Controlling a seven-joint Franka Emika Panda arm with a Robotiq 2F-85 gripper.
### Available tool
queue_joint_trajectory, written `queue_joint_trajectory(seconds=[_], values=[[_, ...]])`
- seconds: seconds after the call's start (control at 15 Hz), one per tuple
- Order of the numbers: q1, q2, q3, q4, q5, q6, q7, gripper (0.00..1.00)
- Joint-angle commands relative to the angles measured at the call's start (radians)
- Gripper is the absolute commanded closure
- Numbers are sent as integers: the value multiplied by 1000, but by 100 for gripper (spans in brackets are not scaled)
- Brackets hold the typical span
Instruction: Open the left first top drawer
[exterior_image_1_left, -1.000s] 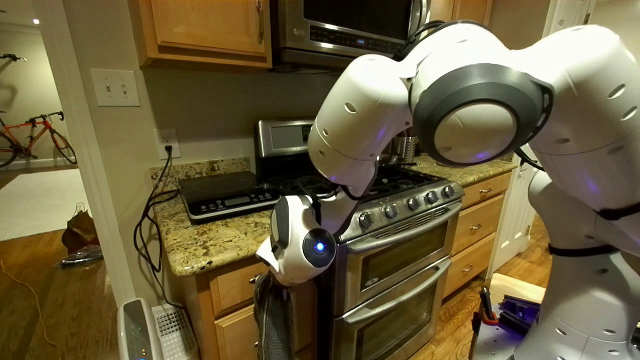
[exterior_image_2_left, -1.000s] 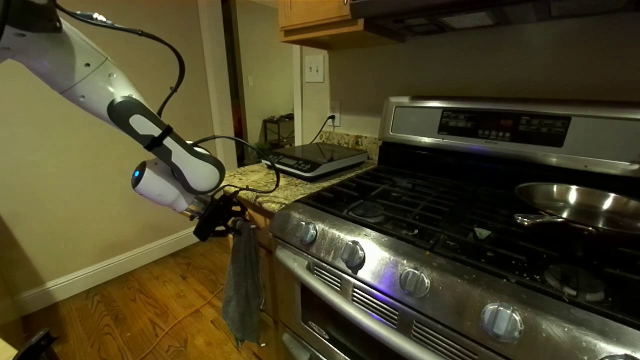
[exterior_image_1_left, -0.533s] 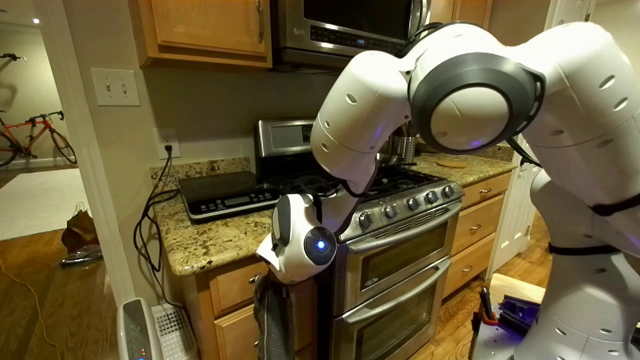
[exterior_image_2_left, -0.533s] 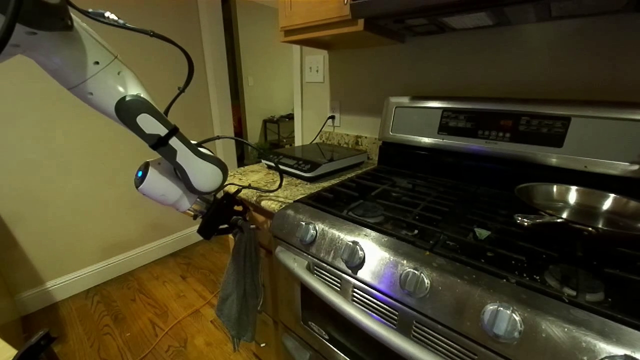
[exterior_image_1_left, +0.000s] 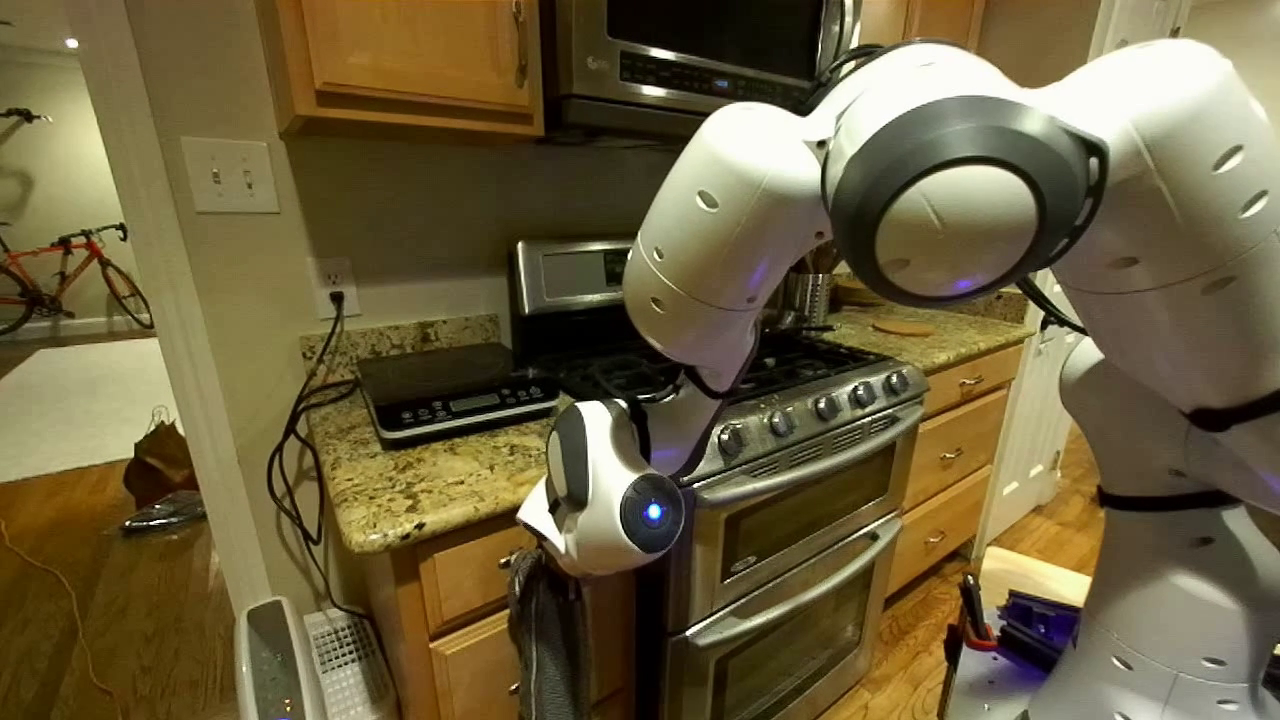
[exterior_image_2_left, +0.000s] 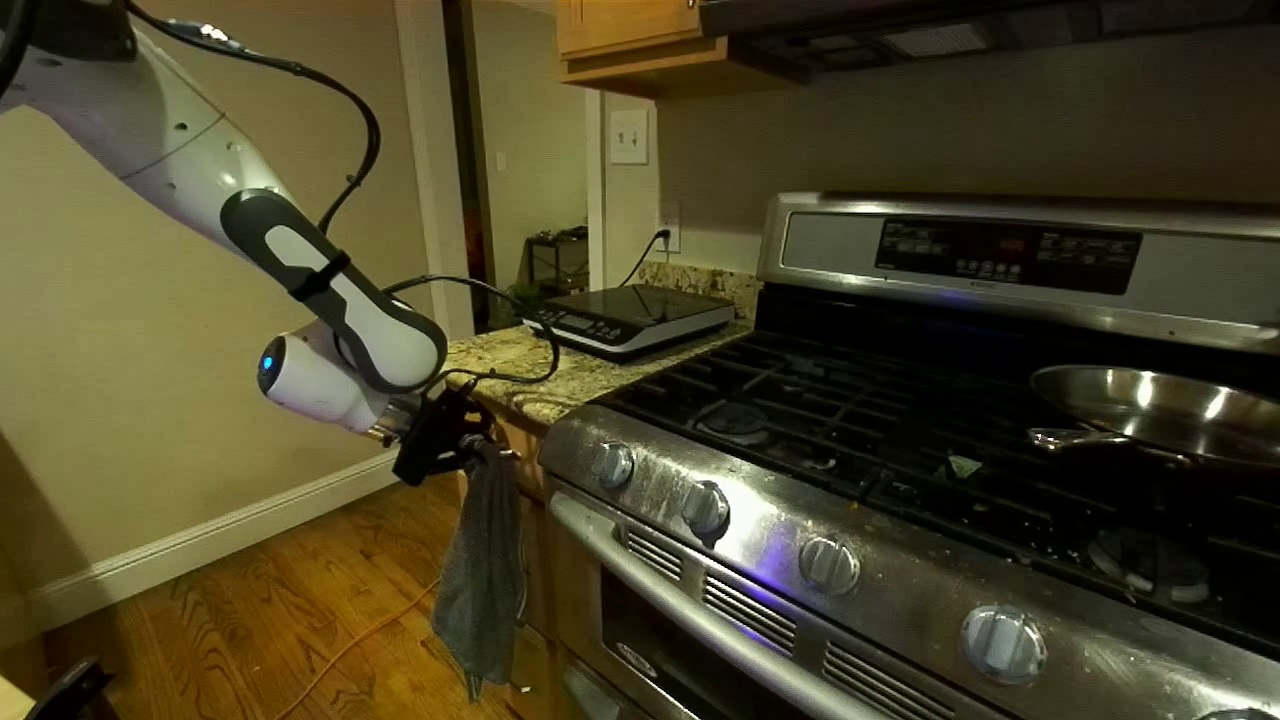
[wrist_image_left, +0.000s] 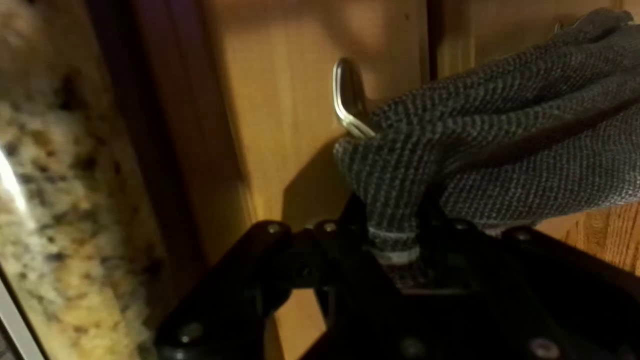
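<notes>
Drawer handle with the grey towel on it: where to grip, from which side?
Likely best: the bare bar of the handle, straight in from the front, closing from above and below. It stands off the drawer front and runs across it; the grey towel hides the rest.

A steel pan (exterior_image_2_left: 1170, 410) sits on the stove (exterior_image_2_left: 900, 550) (5 knobs (exterior_image_1_left: 826, 407) up front), a hotplate (exterior_image_2_left: 640, 312) on the counter (exterior_image_2_left: 500, 355).

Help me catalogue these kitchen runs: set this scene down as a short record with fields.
Drawer: wooden, under the countertop, apparently shut
Handle: metal, partly hidden by the grey towel draped over it
Gripper: closed on the grey towel; whether it also grips the handle cannot be told
On the countertop: black portable cooktop
Stove: steel-fronted, beside the drawer; steel pan on its grates
</notes>
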Motion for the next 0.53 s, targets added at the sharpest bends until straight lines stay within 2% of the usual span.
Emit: queue_joint_trajectory(seconds=[0.0, 0.47], values=[[77, -108, 34, -174, -66, -55, 72, 89], [149, -224, 55, -324, -131, -123, 124, 89]])
